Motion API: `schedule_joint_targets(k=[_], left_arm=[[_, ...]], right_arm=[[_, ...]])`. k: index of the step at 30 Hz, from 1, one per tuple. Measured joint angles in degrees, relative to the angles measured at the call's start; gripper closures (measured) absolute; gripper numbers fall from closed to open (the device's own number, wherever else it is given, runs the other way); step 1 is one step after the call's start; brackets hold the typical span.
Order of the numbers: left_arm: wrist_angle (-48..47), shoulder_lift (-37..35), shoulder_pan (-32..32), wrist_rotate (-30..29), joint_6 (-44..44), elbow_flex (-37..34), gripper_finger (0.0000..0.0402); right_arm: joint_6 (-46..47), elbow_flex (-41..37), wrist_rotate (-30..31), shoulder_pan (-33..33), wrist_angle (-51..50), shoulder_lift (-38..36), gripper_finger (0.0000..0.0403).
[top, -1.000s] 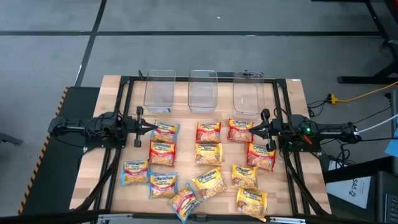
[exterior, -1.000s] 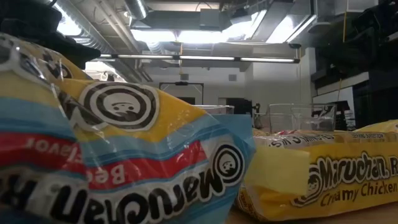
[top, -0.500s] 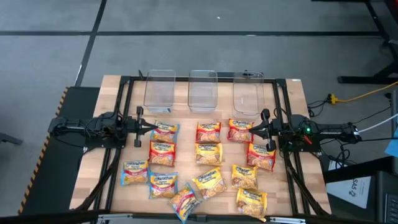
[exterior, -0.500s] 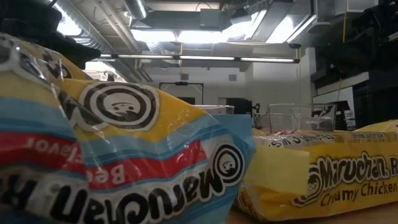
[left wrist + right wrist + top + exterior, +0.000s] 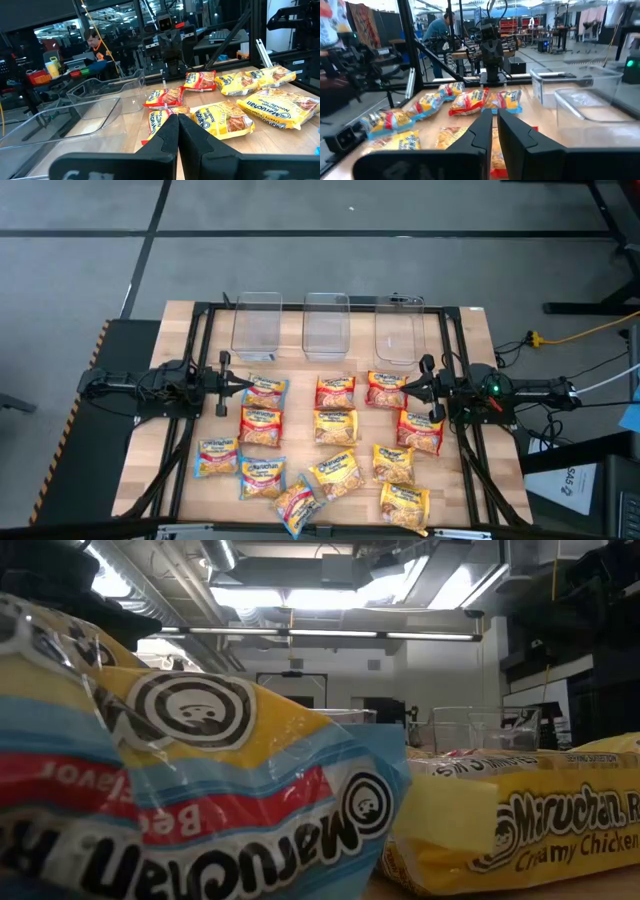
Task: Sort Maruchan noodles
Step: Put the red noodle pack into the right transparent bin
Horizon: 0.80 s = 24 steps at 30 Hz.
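Nearest the low camera, Maruchan noodles [image 5: 318, 445] are seen scattered across the table [image 5: 480, 330]; none has been sorted. Level with the farthest packets, the left gripper [image 5: 243, 384] is shut and empty, the right gripper [image 5: 397, 387] nearly closed, also empty. Beyond, three clear bins [image 5: 326, 325] stand unfilled. Flavour labels are mostly unreadable

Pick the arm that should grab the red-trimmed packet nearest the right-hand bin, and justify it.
Right. The right gripper sits just beside that red-trimmed packet, empty and nearly shut. The left gripper rests shut across the table, with other packets between.
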Motion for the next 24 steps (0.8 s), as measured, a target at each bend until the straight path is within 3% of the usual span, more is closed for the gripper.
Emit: schedule_joint_targets(k=[5,13,15,20,24], left_arm=[[0.84,0.01,0.00,-4.48,11.57,0.00,0.0401],[1.77,0.00,0.00,-8.90,18.91,0.00,0.0401],[1.97,-0.01,0.00,-7.67,16.28,-0.01,0.0401],[2.39,0.00,-0.02,0.46,-1.36,-0.01,0.0401],[4.50,0.01,-0.02,0.66,-10.70,-0.01,0.0401]], right_arm=[[5.01,-0.01,-0.87,-0.02,-0.45,0.00,0.0370],[5.36,-0.01,-2.19,-0.02,-1.01,0.02,0.0370],[5.11,0.01,-2.27,0.00,-1.34,0.00,0.0370],[4.79,0.00,-1.69,-0.01,-1.48,0.02,0.0370],[3.33,0.01,-0.50,0.00,-1.74,0.02,0.0370]])
